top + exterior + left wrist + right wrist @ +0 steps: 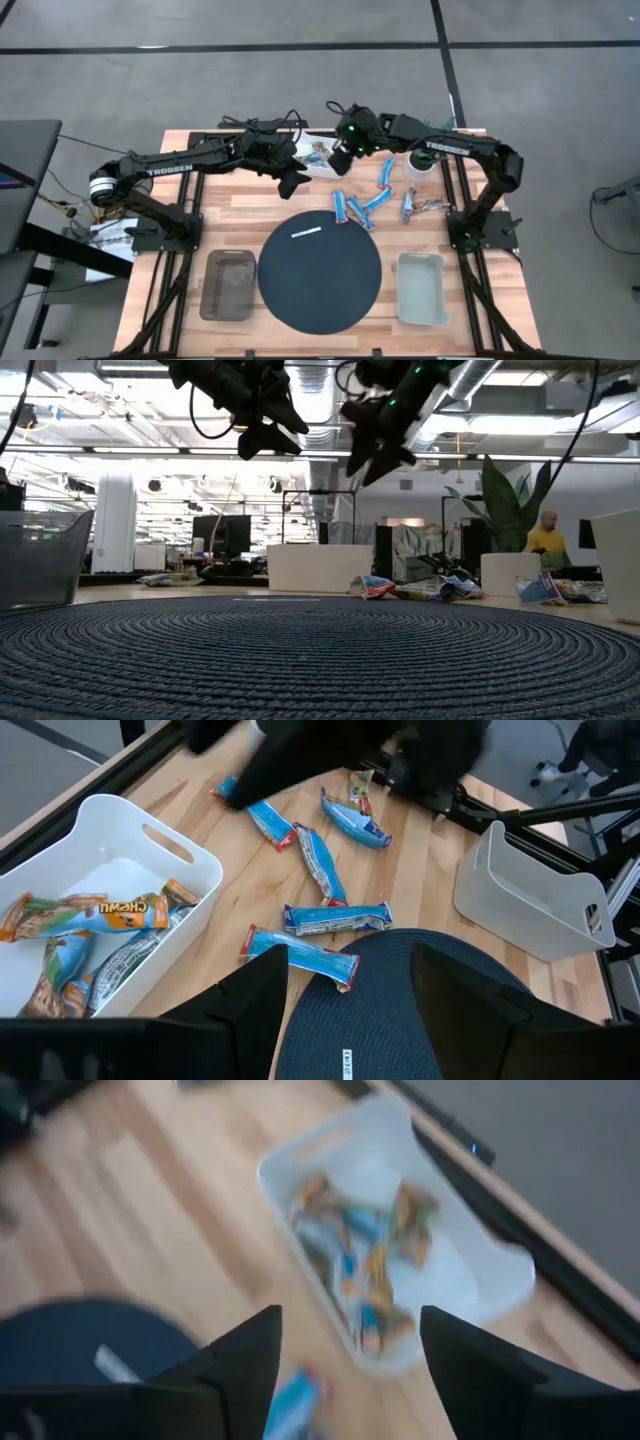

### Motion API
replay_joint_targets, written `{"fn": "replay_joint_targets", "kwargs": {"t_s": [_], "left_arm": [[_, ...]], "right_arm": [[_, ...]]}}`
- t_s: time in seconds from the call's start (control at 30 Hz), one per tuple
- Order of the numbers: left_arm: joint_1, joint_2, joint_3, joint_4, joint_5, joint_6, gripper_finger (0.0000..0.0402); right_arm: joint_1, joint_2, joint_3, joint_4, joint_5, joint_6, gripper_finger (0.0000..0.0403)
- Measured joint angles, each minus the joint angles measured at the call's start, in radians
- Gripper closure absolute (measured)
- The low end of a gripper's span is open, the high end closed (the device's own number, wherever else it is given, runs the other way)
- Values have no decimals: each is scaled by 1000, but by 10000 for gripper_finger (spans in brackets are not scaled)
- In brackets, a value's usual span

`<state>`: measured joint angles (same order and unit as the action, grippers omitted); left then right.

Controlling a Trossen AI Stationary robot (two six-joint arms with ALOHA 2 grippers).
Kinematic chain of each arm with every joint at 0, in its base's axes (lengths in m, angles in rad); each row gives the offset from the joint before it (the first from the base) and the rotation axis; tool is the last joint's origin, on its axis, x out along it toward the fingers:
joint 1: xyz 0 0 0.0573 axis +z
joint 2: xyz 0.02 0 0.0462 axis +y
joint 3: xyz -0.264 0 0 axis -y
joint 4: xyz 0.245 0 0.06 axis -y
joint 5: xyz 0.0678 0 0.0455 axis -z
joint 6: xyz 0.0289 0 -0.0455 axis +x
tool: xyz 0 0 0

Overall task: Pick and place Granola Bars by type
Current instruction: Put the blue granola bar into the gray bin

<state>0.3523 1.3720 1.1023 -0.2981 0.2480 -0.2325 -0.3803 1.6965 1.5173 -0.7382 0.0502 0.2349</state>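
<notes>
Granola Bars (336, 918): bright blue, shiny foil wrappers

Bin (400, 1230) contents blurred, right wrist.

A large open-plan office or robotics lab is indicated: exposed ceiling ducts (500, 380) and strip lighting are seen overhead, monitors (222, 532) and low white partitions (320, 568) far behind, a potted plant (508, 500) at right, and grey concrete floor (300, 60) around the wooden table (230, 200).
</notes>
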Motion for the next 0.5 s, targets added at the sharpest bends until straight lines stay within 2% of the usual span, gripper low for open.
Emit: {"fn": "replay_joint_targets", "kwargs": {"t_s": [0.23,0.37,0.5], "left_arm": [[0,0,0,0,0,0,198],[0,0,0,0,0,0,198],[0,0,0,0,0,0,198]], "right_arm": [[65,-128,0,-334,15,61,178],[139,-200,0,-477,120,148,184],[192,-273,-45,-561,202,338,188]]}}
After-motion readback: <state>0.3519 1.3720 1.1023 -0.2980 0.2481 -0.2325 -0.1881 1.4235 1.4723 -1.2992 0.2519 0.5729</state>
